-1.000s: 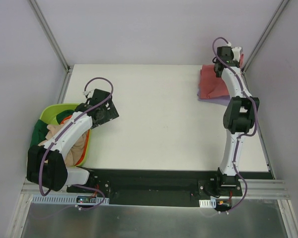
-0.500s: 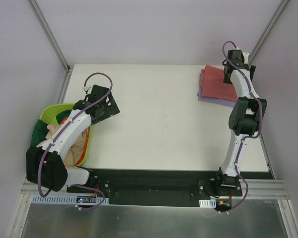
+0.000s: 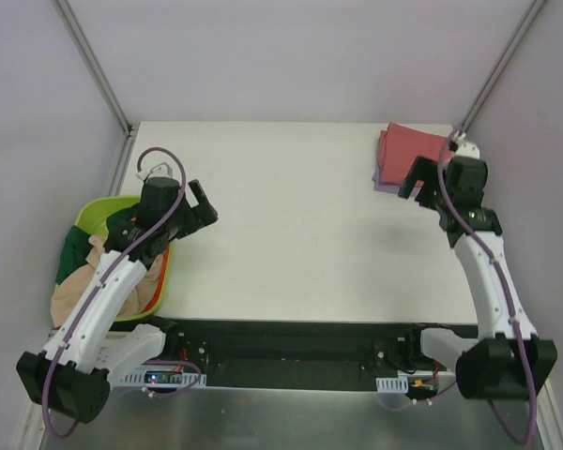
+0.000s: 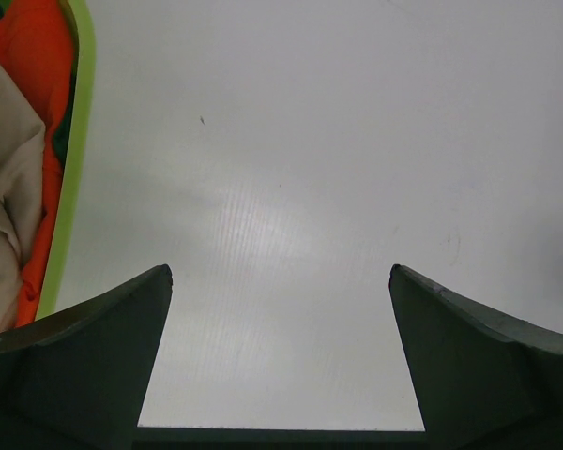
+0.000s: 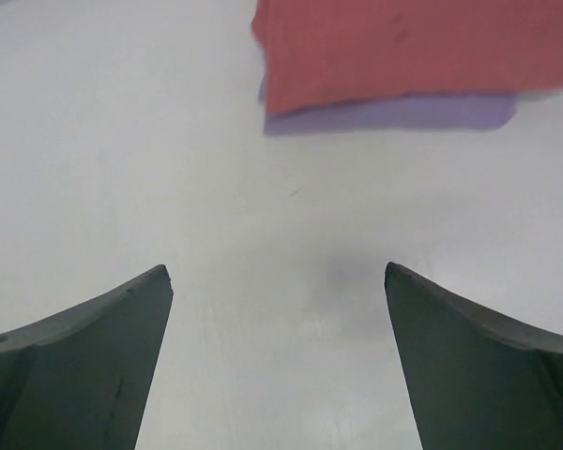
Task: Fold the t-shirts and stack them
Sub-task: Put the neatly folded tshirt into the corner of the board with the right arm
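A folded red t-shirt lies on a folded purple t-shirt at the table's back right corner. In the right wrist view the red t-shirt covers all but the near strip of the purple one. My right gripper hovers open just in front of this stack, its jaws empty over bare table. Unfolded t-shirts, beige, green and orange, fill a lime green basket at the left. My left gripper stands open and empty beside the basket, over the table.
The basket's rim runs along the left edge of the left wrist view, with orange cloth and beige cloth inside. Metal frame posts stand at the table's back corners. A black strip holds the arm bases at the near edge.
My right gripper has let go of the red t-shirt, opened, and pulled back toward the near side. The left arm has swung and its gripper has shifted slightly beside the basket.
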Robot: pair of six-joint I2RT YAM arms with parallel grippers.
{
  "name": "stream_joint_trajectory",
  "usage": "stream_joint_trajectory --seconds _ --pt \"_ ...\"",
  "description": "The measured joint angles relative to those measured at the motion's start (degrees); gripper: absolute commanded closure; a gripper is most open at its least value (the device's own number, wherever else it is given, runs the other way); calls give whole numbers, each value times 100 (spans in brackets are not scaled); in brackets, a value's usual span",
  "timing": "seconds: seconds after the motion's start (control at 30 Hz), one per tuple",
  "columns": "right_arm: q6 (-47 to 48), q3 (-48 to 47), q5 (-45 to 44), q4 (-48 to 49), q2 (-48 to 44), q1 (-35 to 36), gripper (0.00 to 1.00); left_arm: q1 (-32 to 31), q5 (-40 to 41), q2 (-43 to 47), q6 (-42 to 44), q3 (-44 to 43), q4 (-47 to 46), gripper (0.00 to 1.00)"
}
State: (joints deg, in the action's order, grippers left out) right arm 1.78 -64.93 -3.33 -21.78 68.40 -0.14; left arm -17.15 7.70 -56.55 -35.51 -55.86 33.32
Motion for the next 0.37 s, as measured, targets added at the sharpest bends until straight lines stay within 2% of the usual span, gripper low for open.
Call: stream_joint_trajectory --seconds 0.2,0.37 --pt "-710 2481 870 446 -1873 17 4 0 -87 975 -9 623 17 1" --pt "-890 3407 940 483 -3071 17 4 -2 -138 1519 -96 1137 28 1"
